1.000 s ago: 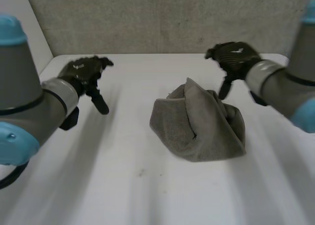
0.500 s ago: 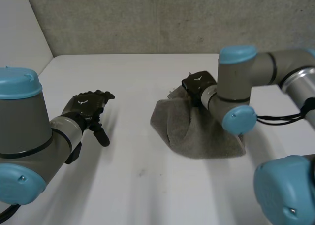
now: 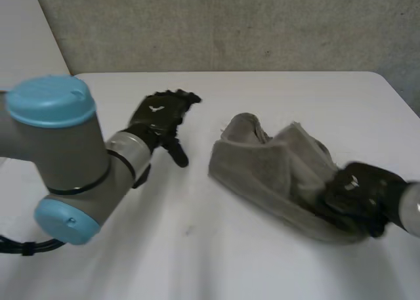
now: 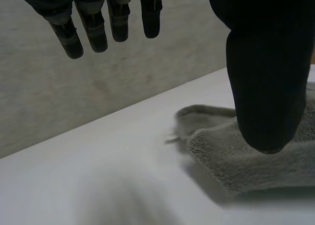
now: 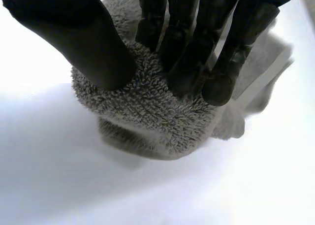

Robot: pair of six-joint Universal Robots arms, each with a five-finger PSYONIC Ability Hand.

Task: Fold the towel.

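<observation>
A grey terry towel (image 3: 272,172) lies bunched and stretched on the white table (image 3: 197,247), right of the middle. My right hand (image 3: 357,195) is at the towel's near right end, and its fingers (image 5: 197,62) and thumb pinch a thick fold of the towel (image 5: 147,102). My left hand (image 3: 161,116) hovers left of the towel with straight fingers (image 4: 93,28), holding nothing. Beyond its thumb lies the towel's left end (image 4: 246,156), apart from the hand.
A grey wall (image 3: 230,24) runs along the table's far edge. The table's left edge (image 3: 62,83) is close behind my left arm (image 3: 65,162), which fills the near left.
My right hand came down onto the towel, closed on it and dragged its near right end toward the front right, stretching the bundle. My left hand moved right, closer to the towel.
</observation>
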